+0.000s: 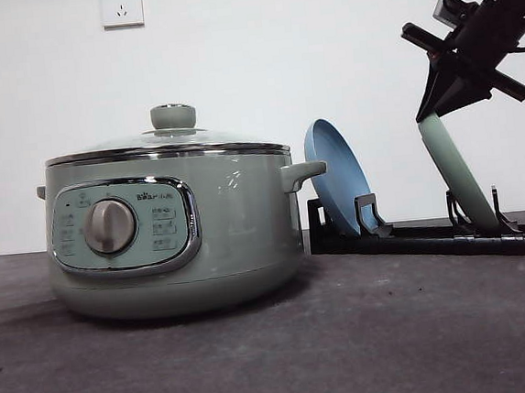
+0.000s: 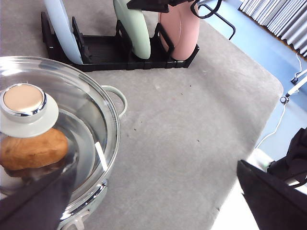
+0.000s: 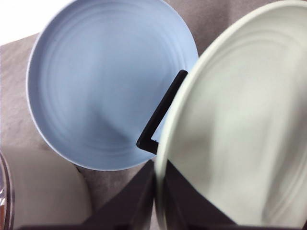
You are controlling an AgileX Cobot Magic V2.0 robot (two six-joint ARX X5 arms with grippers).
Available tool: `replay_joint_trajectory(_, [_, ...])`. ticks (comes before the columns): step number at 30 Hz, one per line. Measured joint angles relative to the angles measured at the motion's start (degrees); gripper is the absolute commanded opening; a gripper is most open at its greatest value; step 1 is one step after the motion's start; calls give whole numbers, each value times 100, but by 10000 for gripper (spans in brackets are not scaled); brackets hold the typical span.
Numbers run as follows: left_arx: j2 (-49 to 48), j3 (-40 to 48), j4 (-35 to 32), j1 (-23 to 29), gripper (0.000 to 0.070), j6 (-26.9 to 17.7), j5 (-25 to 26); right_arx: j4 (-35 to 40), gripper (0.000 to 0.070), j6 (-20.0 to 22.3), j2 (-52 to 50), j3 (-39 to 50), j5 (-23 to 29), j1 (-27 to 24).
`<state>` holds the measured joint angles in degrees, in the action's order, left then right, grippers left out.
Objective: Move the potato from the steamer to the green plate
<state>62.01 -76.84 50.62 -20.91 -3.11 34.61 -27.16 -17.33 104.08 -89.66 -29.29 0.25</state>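
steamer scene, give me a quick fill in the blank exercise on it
1. The potato lies inside the steamer, under its glass ____.
2. The right claw grips the rim of the ____ plate.
3. That plate stands on edge in a black ____.
4. Between it and the steamer stands a ____ plate.

Missing words: lid, green, rack, blue

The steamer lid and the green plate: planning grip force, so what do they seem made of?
The lid looks like clear glass with a chrome rim: the potato shows through it. The green plate looks like glazed ceramic or melamine, with a smooth satin sheen and faint rings; which one cannot be told.
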Motion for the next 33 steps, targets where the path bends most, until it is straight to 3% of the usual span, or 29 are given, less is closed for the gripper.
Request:
replay_joint_trajectory(11, [18, 0, 20, 0, 700, -3, 0, -297, 1, -21, -1323, -266, -547, 51])
replay_joint_trajectory(18, [18, 0, 19, -2, 700, -3, 0, -1260, 1, 468, -2402, -278, -413, 326])
replay_joint_trajectory(26, [19, 0, 28, -2, 700, -3, 0, -2786, 1, 1508, -3252, -277, 1054, 1463])
replay_joint_trajectory(33, [18, 0, 88, -2, 700, -3, 1, -3679, 1, 1759, -3696, 196, 2620, 3021])
